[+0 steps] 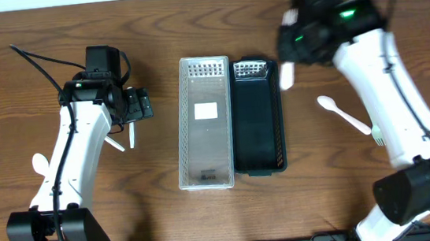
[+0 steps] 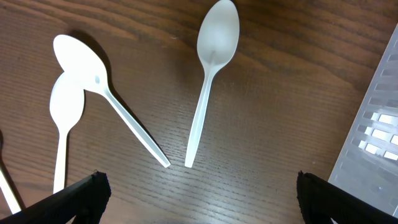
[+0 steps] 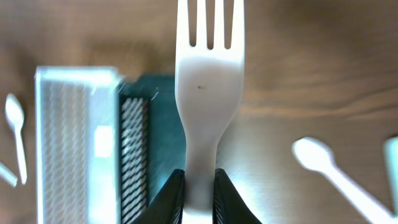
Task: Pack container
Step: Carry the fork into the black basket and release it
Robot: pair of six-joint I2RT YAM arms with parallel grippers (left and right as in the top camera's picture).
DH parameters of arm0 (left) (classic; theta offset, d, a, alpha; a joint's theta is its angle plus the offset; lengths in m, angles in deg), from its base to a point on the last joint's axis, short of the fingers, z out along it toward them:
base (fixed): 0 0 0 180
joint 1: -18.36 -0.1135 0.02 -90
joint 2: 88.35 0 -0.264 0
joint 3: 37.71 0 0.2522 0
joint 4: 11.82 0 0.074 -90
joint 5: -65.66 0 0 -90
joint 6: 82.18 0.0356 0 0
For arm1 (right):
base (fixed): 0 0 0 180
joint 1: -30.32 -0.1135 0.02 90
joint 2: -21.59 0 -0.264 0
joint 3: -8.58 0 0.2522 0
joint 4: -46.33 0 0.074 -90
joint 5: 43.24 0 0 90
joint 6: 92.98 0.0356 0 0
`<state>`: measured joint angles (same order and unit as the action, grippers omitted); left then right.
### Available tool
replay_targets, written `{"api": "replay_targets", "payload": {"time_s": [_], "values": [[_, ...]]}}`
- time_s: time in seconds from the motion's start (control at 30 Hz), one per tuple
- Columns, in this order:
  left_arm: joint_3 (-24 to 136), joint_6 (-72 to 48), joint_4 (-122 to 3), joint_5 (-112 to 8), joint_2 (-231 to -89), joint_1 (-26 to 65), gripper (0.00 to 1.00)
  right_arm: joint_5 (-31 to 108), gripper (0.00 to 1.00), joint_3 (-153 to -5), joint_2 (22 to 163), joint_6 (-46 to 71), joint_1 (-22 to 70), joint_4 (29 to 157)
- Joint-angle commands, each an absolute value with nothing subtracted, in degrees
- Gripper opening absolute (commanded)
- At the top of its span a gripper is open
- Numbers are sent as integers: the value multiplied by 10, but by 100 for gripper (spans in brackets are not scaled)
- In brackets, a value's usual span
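A clear slotted container (image 1: 203,121) and a black slotted container (image 1: 256,120) lie side by side at mid table. My right gripper (image 3: 199,186) is shut on the handle of a white plastic fork (image 3: 209,81), held above the table by the black container's far right corner (image 3: 161,118); the fork also shows in the overhead view (image 1: 286,74). My left gripper (image 2: 199,199) is open and empty above bare wood, left of the clear container (image 2: 373,124). Three white spoons lie before it: one (image 2: 211,81) in the middle and two overlapping (image 2: 106,93) (image 2: 62,124) at the left.
A white spoon (image 1: 341,114) lies on the table right of the black container, also in the right wrist view (image 3: 329,168). Another white spoon (image 1: 39,163) lies at the far left. Cables run by the left arm.
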<state>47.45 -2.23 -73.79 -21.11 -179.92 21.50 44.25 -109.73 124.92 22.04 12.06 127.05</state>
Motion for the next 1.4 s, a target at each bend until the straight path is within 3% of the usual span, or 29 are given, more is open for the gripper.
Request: {"api": "replay_targets", "payload": {"time_s": [0.0,0.33,0.53,0.6,0.73,0.9,0.97,1.1,1.13,1.27,1.37], "values": [[486,-17,-742,-206,-1802,213,98,439,1,-1063,1274,281,70,1272],[486,-17,-742,-206,-1802,213,98,432,4,-874,1286,309,5,1165],[486,-17,-742,-206,-1802,213,98,433,27,-816,1286,299,-1,1133],[486,-17,-742,-206,-1802,213,98,433,46,-816,1286,278,-1,1118],[486,-17,-742,-206,-1802,213,98,433,58,-846,1283,235,1,1107],[486,-17,-742,-206,-1802,213,98,436,61,-978,1281,164,26,1176],[486,-17,-742,-206,-1802,213,98,451,64,-1055,1280,122,51,1222],[486,-17,-745,-206,-1802,213,98,468,94,-1183,1280,-54,125,1307],[486,-17,-746,-206,-1802,213,98,467,97,-1205,1280,-121,148,1334],[486,-17,-748,-206,-1802,213,98,467,99,-1220,1281,-319,242,1421],[486,-17,-748,-206,-1802,213,98,452,99,-1185,1285,-375,290,1424]]}}
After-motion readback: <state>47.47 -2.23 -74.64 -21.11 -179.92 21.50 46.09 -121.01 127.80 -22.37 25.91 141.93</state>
